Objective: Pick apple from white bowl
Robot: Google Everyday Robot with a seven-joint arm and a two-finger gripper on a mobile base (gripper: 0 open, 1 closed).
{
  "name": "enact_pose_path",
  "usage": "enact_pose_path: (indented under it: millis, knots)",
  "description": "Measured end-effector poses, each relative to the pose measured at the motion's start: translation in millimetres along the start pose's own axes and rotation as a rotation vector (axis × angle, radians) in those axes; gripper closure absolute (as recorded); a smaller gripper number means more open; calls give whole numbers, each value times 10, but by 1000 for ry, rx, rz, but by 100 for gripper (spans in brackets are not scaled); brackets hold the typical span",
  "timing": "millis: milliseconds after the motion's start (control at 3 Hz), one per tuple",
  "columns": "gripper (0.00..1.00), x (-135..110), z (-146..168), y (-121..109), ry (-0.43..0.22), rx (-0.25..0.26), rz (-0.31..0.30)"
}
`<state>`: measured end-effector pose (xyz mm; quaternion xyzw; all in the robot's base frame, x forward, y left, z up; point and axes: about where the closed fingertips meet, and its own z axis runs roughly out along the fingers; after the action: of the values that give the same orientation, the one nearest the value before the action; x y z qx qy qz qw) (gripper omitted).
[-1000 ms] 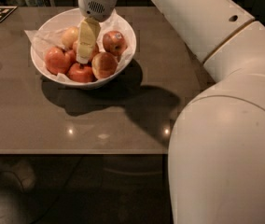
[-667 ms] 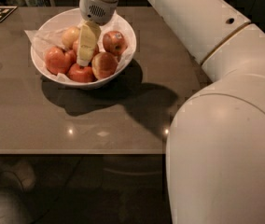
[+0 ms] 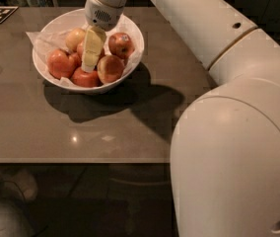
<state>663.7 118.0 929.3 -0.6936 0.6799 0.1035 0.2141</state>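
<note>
The white bowl (image 3: 51, 75) sits on the far left part of a grey-brown table (image 3: 90, 132), lined with crumpled white paper (image 3: 35, 37) that pokes out over its rim. Six apples seem to lie in it, packed so that they touch one another.

The apple (image 3: 111, 68) lies at the front right of the heap, against the near wall of the bowl. It is round, its skin pinkish-red with faint streaks, and a pale yellowish patch spreads across its upper side. Just behind it sits a darker red apple (image 3: 122, 44) with a pale spot at the top. A paler, mostly yellow apple (image 3: 74, 37) lies at the back left, and two redder ones (image 3: 61, 63) fill the left and front.

The gripper (image 3: 88, 67), pale yellow below a white perforated wrist, points down into the middle of the bowl. Its tip is among the fruit, just left of the apple and probably touching it, though the contact is hard to make out. How wide the gripper stands, and whether it has hold of anything, cannot be told from this angle. The thick white arm (image 3: 214, 38) reaches in from the right.
</note>
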Motion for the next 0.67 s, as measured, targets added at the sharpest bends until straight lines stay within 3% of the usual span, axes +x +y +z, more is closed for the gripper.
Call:
enact_pose_path:
  millis: [667]
  knots:
    - [0,55,193,-16,14,10,8]
